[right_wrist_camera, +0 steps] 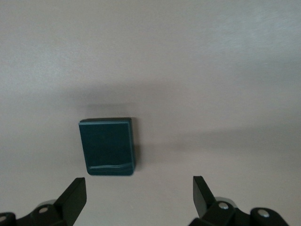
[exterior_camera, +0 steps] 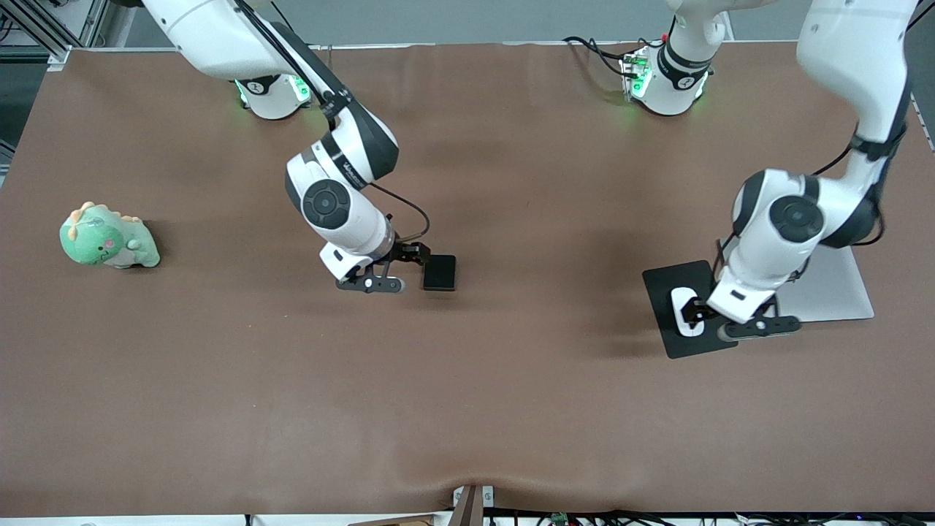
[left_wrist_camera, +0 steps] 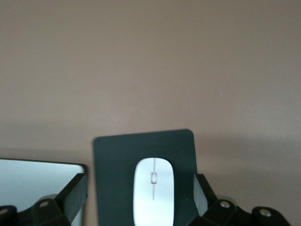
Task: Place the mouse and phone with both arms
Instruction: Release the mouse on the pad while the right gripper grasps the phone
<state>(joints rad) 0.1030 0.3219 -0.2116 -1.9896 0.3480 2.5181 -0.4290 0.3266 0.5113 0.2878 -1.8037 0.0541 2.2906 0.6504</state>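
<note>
The white mouse (exterior_camera: 687, 310) lies on a black mouse pad (exterior_camera: 666, 283) toward the left arm's end of the table. My left gripper (exterior_camera: 696, 313) is well above it and open. In the left wrist view the mouse (left_wrist_camera: 154, 188) sits between the spread fingers (left_wrist_camera: 75, 193) without touching them. The black phone (exterior_camera: 439, 272) lies flat on the table near the middle. My right gripper (exterior_camera: 411, 255) is open beside it. In the right wrist view the phone (right_wrist_camera: 108, 147) lies ahead of the open gripper (right_wrist_camera: 139, 197), off to one side of the gap.
A flat grey slab (exterior_camera: 833, 288) lies beside the mouse pad, partly under the left arm; it also shows in the left wrist view (left_wrist_camera: 33, 183). A green plush dinosaur (exterior_camera: 106, 237) sits toward the right arm's end of the brown table (exterior_camera: 467, 402).
</note>
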